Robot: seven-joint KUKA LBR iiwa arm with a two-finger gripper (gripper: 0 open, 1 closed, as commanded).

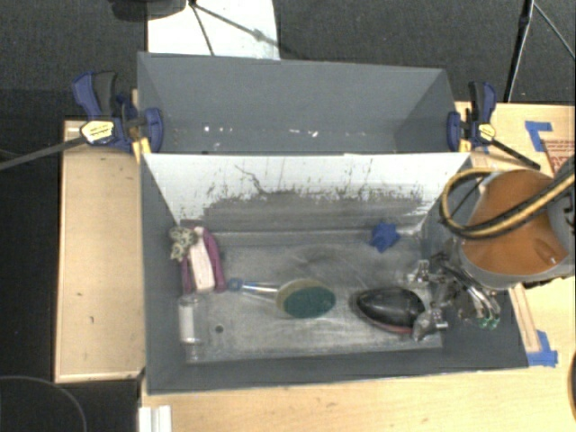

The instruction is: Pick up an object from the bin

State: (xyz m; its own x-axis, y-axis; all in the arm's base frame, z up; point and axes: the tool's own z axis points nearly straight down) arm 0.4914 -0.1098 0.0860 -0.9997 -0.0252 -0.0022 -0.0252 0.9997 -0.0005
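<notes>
Tool point(430, 302) sits at the front right of the bin point(270, 367), just beside a glossy black oval thing point(387, 306) with a reddish lower edge; whether it is wide or narrow I cannot tell.

Grey bin point(342, 264): brush point(306, 299), dk oval obj point(385, 305), blue bit point(384, 236)

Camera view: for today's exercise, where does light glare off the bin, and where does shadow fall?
In the camera view, the bin's sloping back wall glares almost white; the floor below it is a duller grey; the dark rounded object beside the gripper carries a small sheen on top; the floor looks darkest at its right end, beneath the arm.
</notes>
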